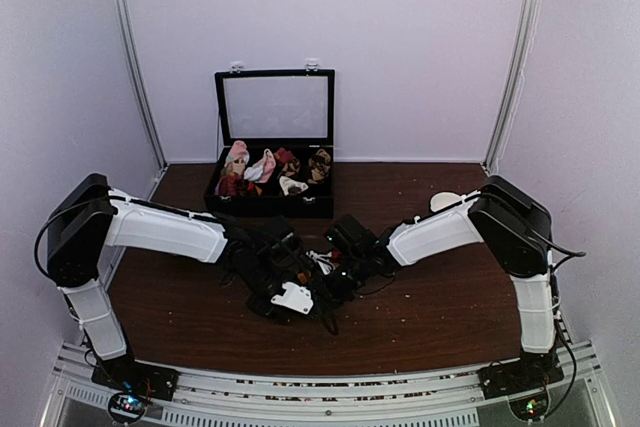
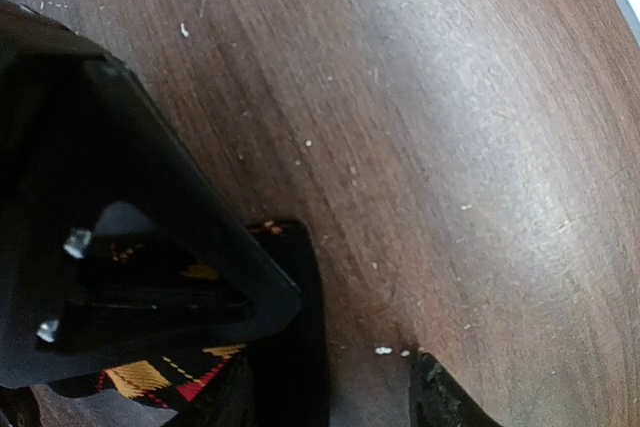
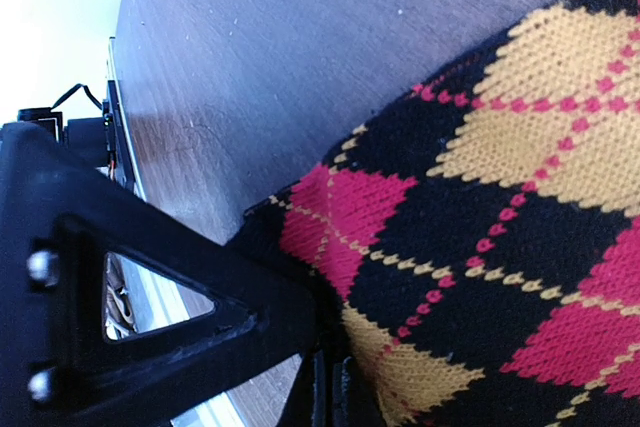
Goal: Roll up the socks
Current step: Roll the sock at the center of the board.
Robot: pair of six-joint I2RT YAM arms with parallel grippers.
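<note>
A black argyle sock [image 3: 500, 227] with red and tan diamonds lies on the dark wooden table and fills the right wrist view. My right gripper [image 3: 330, 392] is shut, pinching the sock's edge at its fingertips. In the left wrist view the sock [image 2: 285, 347] shows as a black edge with orange and red diamonds under my left finger. My left gripper [image 2: 360, 342] stands open, with bare table between the sock edge and the other fingertip [image 2: 432, 395]. Seen from above, both grippers [image 1: 290, 282] [image 1: 338, 269] meet mid-table and hide the sock.
A black box [image 1: 270, 209] with its glass lid [image 1: 275, 107] raised stands at the back centre. It holds several pink, white and patterned sock bundles [image 1: 262, 169]. A small white object [image 1: 445, 202] lies behind the right arm. White walls close in on three sides.
</note>
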